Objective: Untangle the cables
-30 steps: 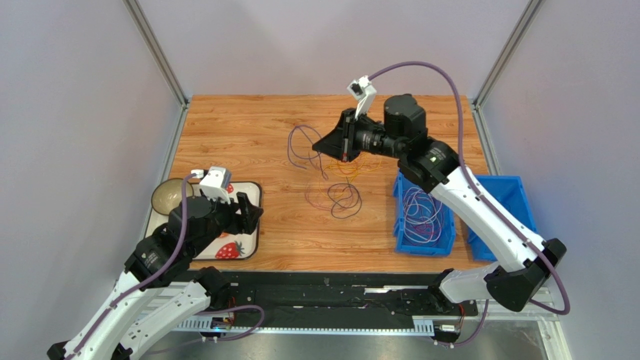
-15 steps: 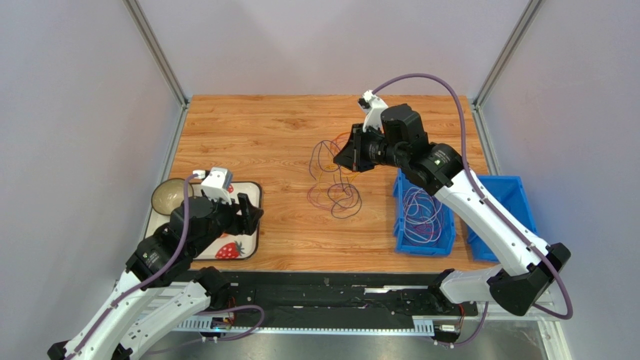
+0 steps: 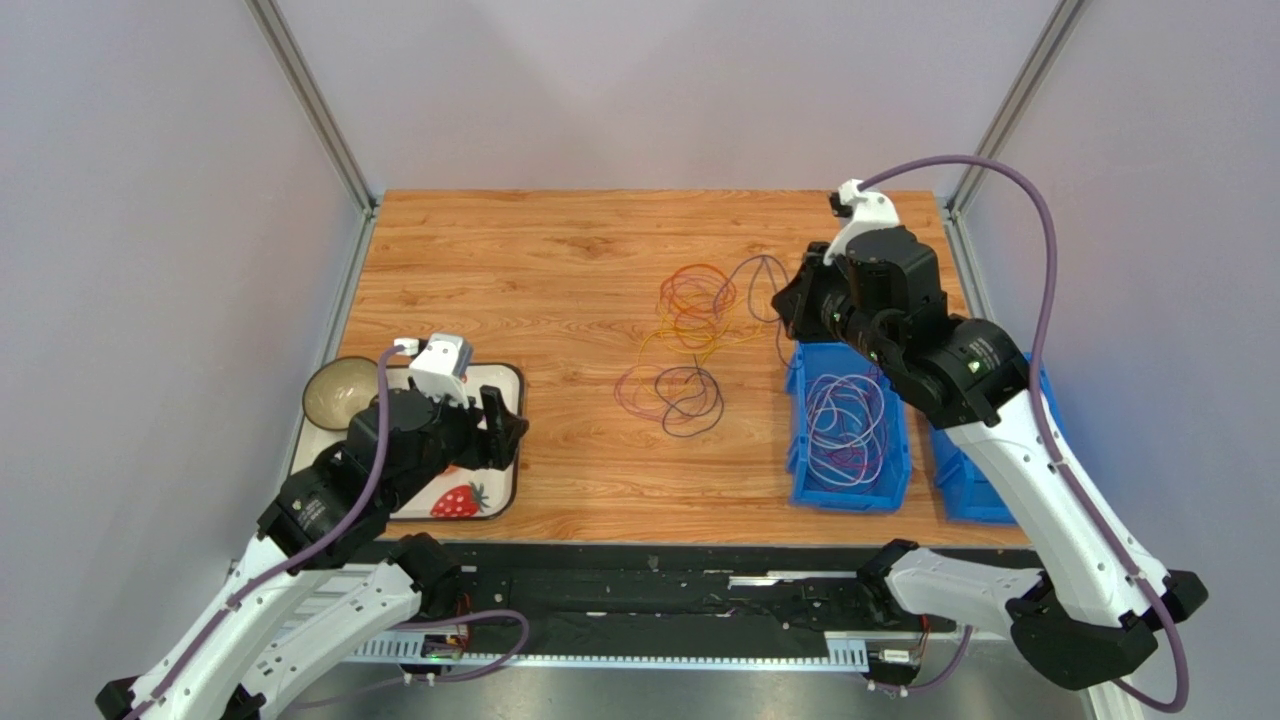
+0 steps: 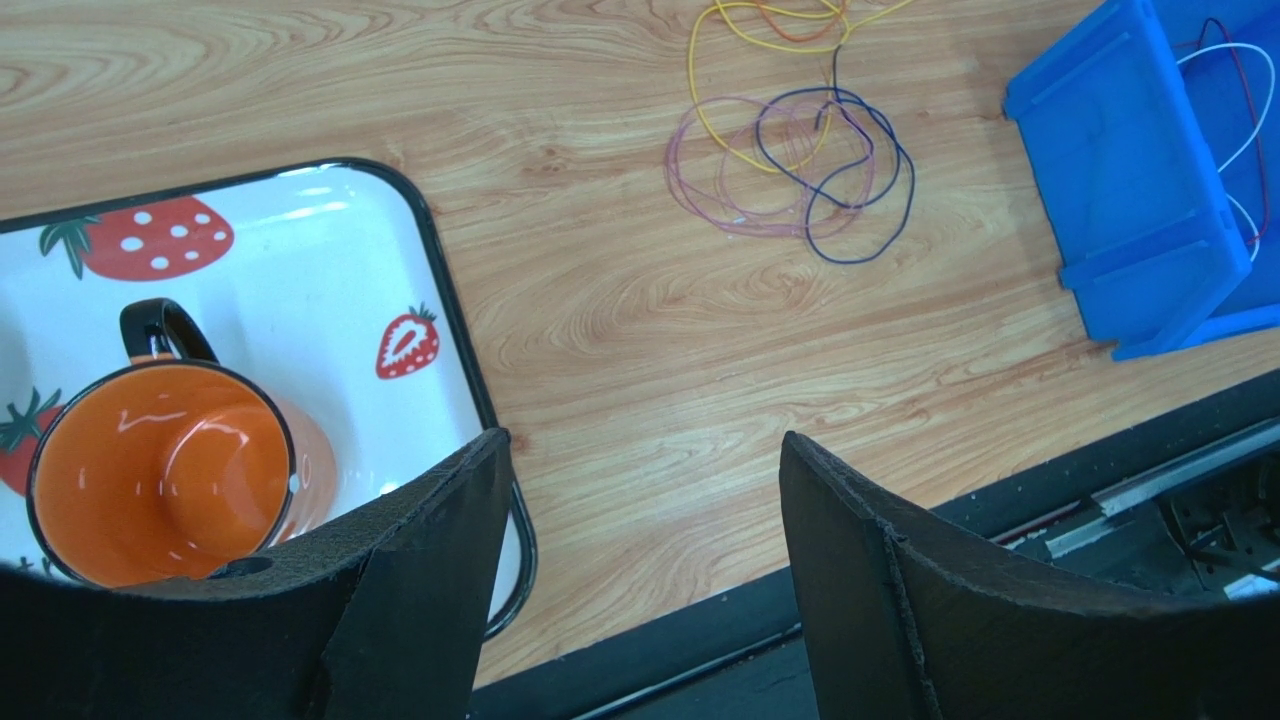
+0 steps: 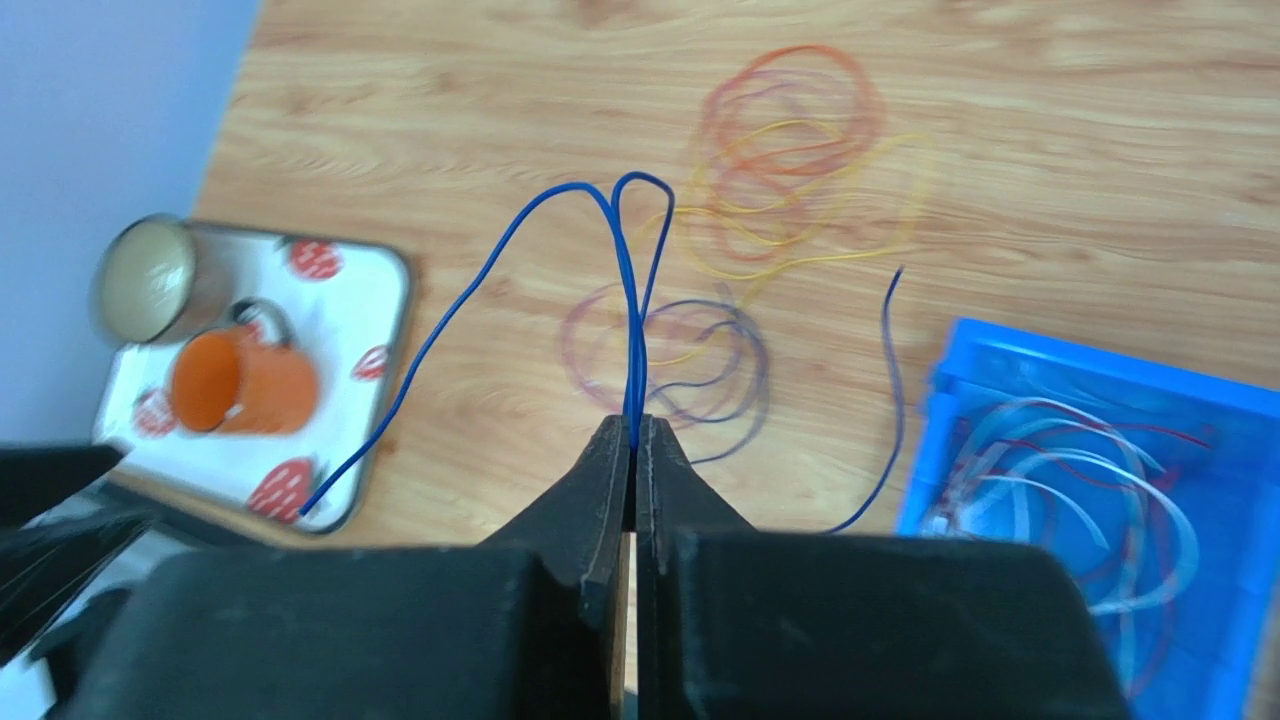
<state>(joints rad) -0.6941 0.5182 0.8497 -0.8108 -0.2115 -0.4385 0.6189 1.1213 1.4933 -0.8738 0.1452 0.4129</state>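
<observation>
Thin cables lie mid-table: orange and red loops (image 3: 694, 290) with yellow strands, and purple and dark loops (image 3: 676, 395) nearer the front. My right gripper (image 3: 784, 306) is shut on a thin blue cable (image 5: 601, 225) and holds it off the table by the blue bin's far left corner. Its two ends hang loose. In the right wrist view the gripper (image 5: 633, 432) pinches the cable's bend above the purple loops (image 5: 669, 353) and orange loops (image 5: 789, 128). My left gripper (image 4: 639, 503) is open and empty above the tray's right edge, and also shows in the top view (image 3: 504, 428).
A blue bin (image 3: 801, 450) at the right holds several white, purple and red cables. A second blue bin (image 3: 962, 488) stands right of it. A strawberry tray (image 3: 489, 488) at front left holds an orange mug (image 4: 166, 480) and a bowl (image 3: 338, 390).
My right gripper has moved right, from the table's middle to the blue bin's far corner, carrying the blue cable away from the pile. The left arm has not moved.
</observation>
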